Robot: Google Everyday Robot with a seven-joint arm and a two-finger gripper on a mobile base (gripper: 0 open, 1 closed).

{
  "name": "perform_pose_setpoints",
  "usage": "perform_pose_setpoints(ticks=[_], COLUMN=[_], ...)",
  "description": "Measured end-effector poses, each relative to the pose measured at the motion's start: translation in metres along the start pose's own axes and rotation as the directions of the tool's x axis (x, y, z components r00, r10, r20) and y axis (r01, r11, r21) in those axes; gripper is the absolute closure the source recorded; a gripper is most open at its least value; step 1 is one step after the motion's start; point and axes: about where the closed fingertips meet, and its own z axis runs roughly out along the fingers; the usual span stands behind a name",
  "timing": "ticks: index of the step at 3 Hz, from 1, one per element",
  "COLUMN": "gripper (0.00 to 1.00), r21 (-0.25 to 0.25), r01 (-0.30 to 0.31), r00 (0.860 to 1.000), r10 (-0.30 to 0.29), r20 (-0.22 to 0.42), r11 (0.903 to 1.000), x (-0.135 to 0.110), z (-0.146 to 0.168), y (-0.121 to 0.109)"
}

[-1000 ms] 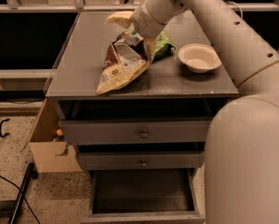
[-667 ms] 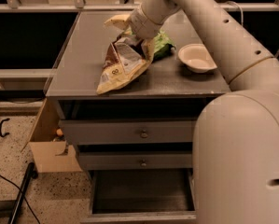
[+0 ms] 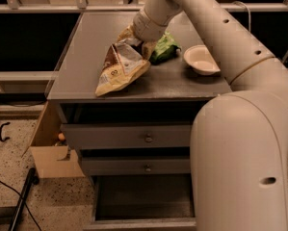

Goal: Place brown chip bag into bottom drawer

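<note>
Single cam, high, in front of the grey three-drawer cabinet [image 3: 81,66], facing down and forward, close in. Right foreground is filled by the bulky cream robot arm [image 3: 240,143]. Upper centre: the gripper [image 3: 136,38], at the top end of the crinkly brown chip bag [image 3: 119,70].

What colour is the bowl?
The bowl is white, camera view; gripper at the brown chip bag.
</note>
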Motion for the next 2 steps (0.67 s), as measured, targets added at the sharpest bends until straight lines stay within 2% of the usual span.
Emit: perform_pose_setpoints(ticks=[2], gripper=[0.89], r21=[0.000], r01=[0.000], r00=[1.000], r10=[0.000], r20=[0.000], r11=[1.0000], x=[0.0000], z=[0.0001], y=[0.0000])
